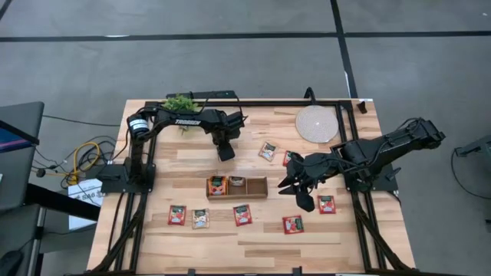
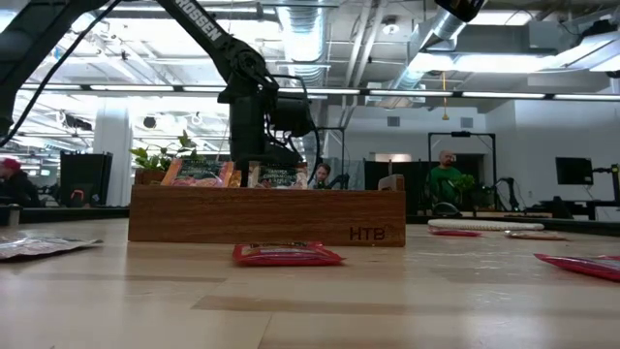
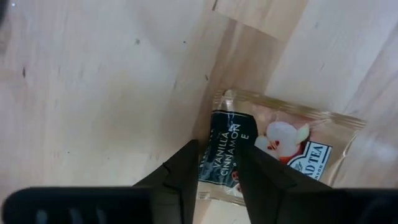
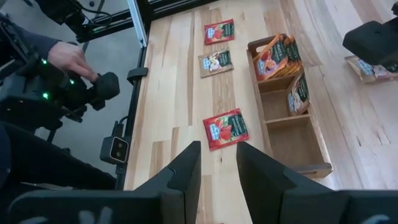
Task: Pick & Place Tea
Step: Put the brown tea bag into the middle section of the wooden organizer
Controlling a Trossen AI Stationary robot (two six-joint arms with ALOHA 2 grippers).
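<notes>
— Sachets (image 1: 242, 215) lie scattered across the table (image 1: 192, 157) from above; the left gripper (image 1: 225, 152) sits beyond the tray (image 1: 256, 188), farther than the right gripper (image 1: 303, 186).

— At table level?

— Tray hides its fingertips.

— Left wrist?

— Beige sachet (image 3: 273, 146) straight ahead between parted fingers (image 3: 180, 177), long edge crosswise; contact unclear.

— Right wrist?

— Jaws apart, empty, over a red sachet (image 4: 225, 129).

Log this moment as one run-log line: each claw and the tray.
left claw: closing around beige tea sachet on table | right claw: open, hovering above red sachet | tray: sachets in two compartments
</notes>
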